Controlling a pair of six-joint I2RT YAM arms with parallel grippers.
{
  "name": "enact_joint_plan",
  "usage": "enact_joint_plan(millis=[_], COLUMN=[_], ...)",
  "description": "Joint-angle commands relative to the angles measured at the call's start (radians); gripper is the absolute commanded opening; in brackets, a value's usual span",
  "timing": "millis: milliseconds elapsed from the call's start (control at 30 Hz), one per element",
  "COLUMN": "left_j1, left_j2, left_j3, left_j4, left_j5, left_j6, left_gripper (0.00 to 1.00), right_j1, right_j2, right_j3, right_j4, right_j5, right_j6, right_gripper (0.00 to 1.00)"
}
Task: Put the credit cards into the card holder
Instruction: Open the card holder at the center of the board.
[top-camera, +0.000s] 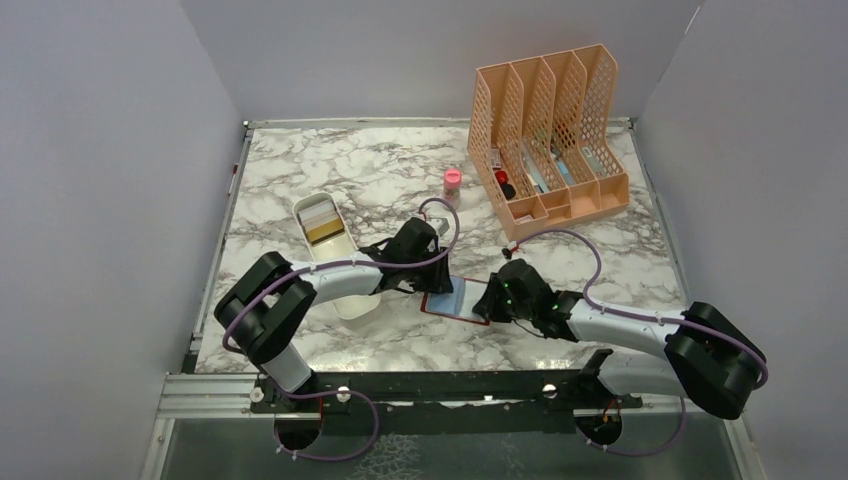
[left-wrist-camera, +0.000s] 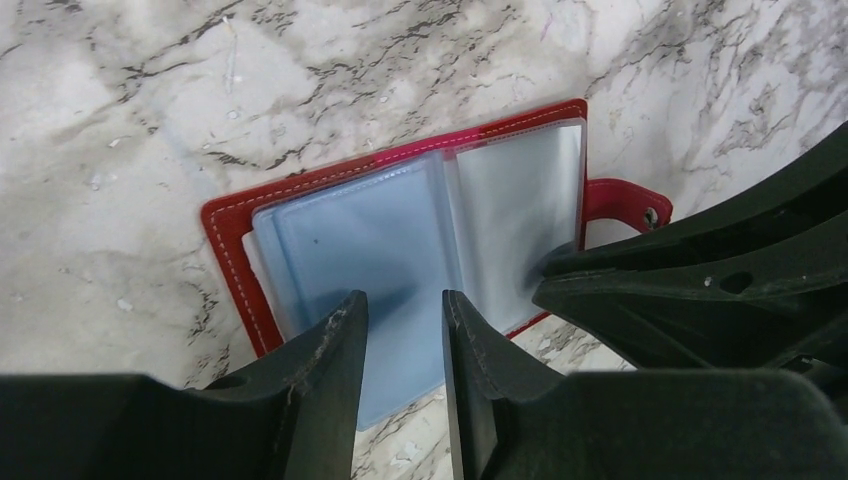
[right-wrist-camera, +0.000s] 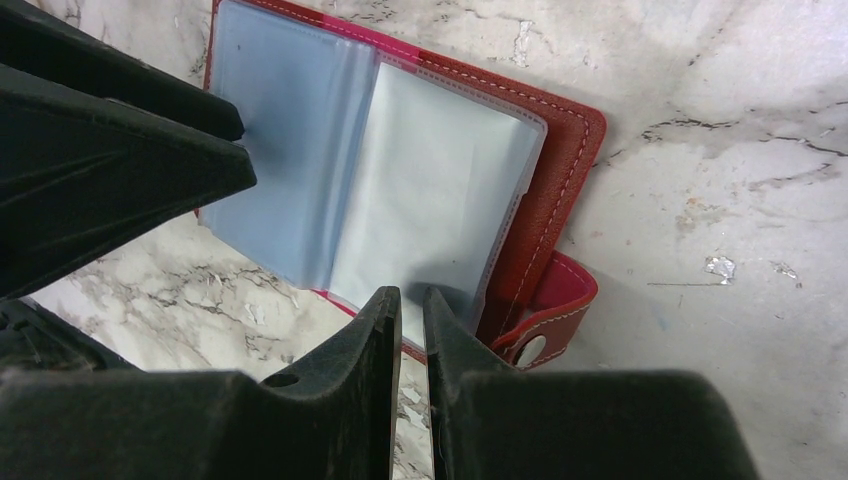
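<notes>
A red card holder lies open on the marble between my two grippers, its clear sleeves facing up. The left-hand sleeve pages look blue. My left gripper is open, its fingers over those pages. My right gripper is shut, its tips resting on the right-hand sleeve page beside the snap strap. In the top view, the left gripper and right gripper meet over the holder.
A white tray holding cards stands left of the holder under my left arm. A pink file organizer stands at the back right. A small pink-lidded jar stands just left of the organizer.
</notes>
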Motion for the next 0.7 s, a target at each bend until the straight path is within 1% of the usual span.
enact_joint_plan(millis=[0, 233, 367, 467, 667], left_j1=[0.0, -0.006, -0.005, -0.003, 0.003], left_j2=[0.032, 0.077, 0.051, 0.009, -0.043], left_j3=[-0.013, -0.023, -0.034, -0.015, 0.006], left_j4=[0.076, 0.141, 0.203, 0.13, -0.075], left_j5=[0.079, 0.135, 0.193, 0.137, -0.094], left_j6=[-0.024, -0.076, -0.115, -0.081, 0.002], left_gripper=[0.37, 0.37, 0.4, 0.43, 0.49], right_j1=[-0.005, -0.005, -0.005, -0.005, -0.005], right_j2=[0.011, 0.021, 0.026, 0.014, -0.003], right_j3=[-0.009, -0.009, -0.001, -0.003, -0.006], right_j4=[0.027, 0.042, 0.026, 0.013, 0.011], right_j5=[0.017, 0.015, 0.036, 0.055, 0.061], right_j6=[-0.015, -0.024, -0.033, -0.028, -0.038], right_gripper=[0.19, 0.19, 0.19, 0.19, 0.2])
